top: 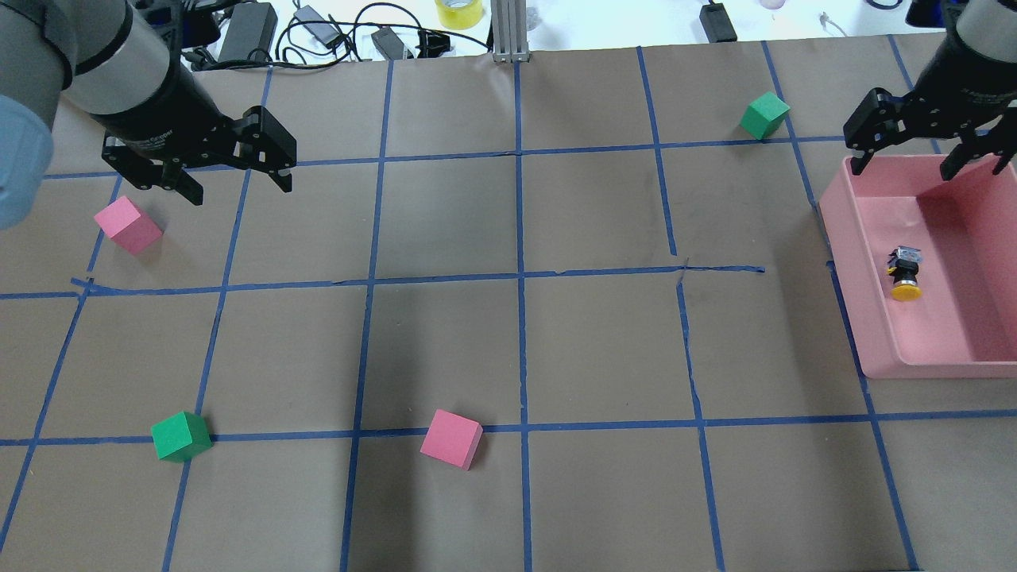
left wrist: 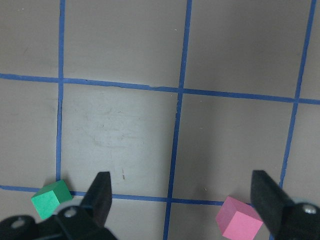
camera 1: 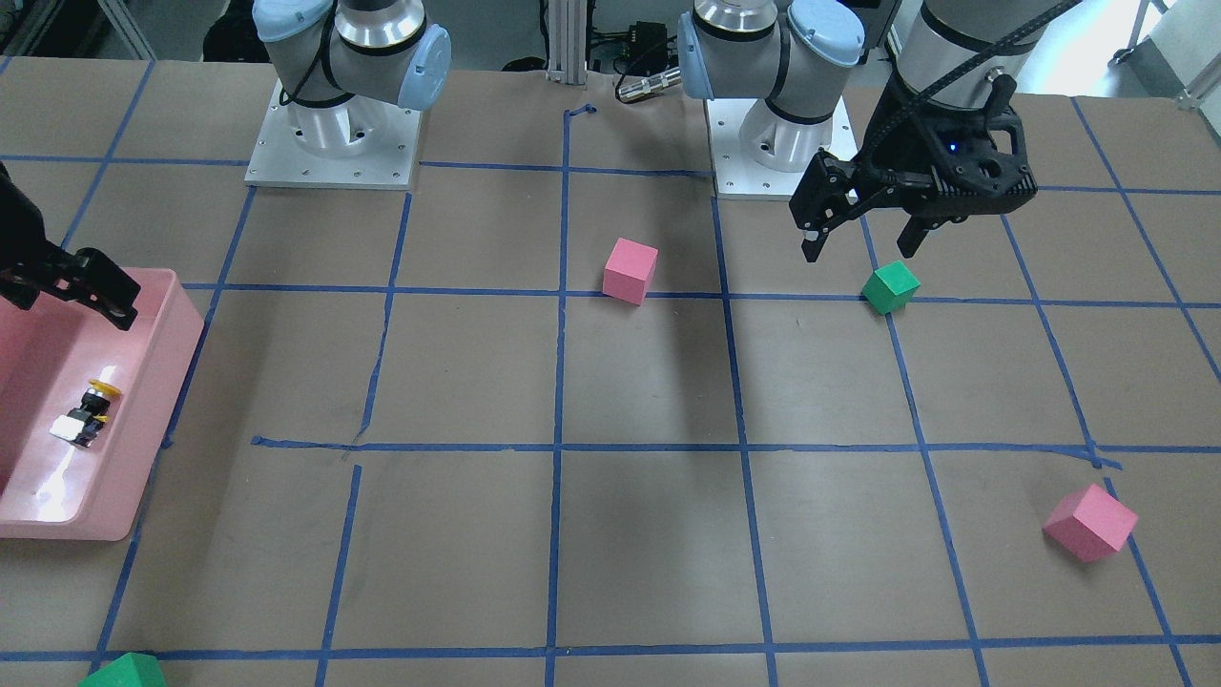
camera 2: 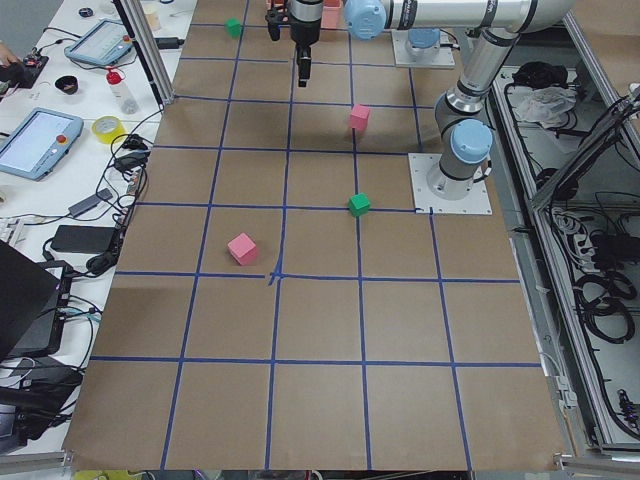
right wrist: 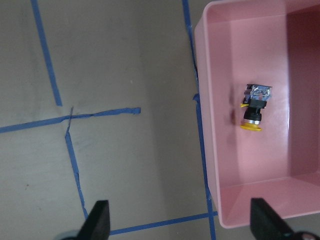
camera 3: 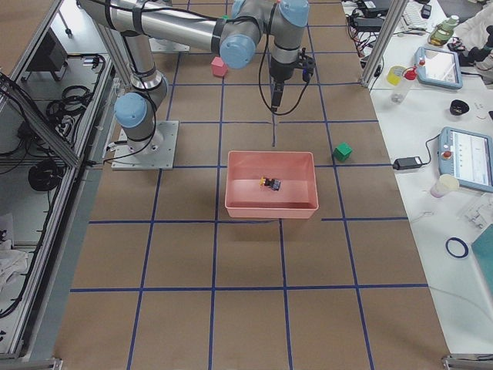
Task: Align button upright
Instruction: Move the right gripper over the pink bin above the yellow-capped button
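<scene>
Brown paper tabletop, blue tape grid; left end effector, right end effector wide.

A robotics lab: teach pendants, loose cables, tape-gridded table.

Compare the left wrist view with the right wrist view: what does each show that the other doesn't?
Only the left wrist view shows a green cube and a pink cube, one near each finger of the left gripper. Only the right wrist view shows the pink bin, with the button lying on its side inside it, below the right gripper. Both show the brown table with blue tape lines, and spread, empty fingers at the bottom edge.
</scene>
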Motion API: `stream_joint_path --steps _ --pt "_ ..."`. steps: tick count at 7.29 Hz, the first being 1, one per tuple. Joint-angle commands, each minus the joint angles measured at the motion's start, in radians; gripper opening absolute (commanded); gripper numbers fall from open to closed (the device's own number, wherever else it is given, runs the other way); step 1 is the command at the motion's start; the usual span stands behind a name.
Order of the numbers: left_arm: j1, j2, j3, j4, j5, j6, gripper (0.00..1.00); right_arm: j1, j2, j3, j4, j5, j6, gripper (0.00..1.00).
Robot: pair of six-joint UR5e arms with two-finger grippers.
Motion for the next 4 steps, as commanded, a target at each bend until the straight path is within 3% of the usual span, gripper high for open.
stream_joint_path --steps 1,3,4 --pt "0.000 0.000 0.000 0.000 0.000 0.000 1.00 -0.096 0.017 0.081 -0.096 0.007 -0.004 1.00" --pt "0.000 0.000 0.000 0.000 0.000 0.000 1.00 -0.166 0.072 0.142 -0.288 0.001 -0.119 1.00" --pt "0.000 0.000 0.000 0.000 0.000 0.001 1.00 -0.177 0.100 0.153 -0.320 0.000 -0.124 1.00"
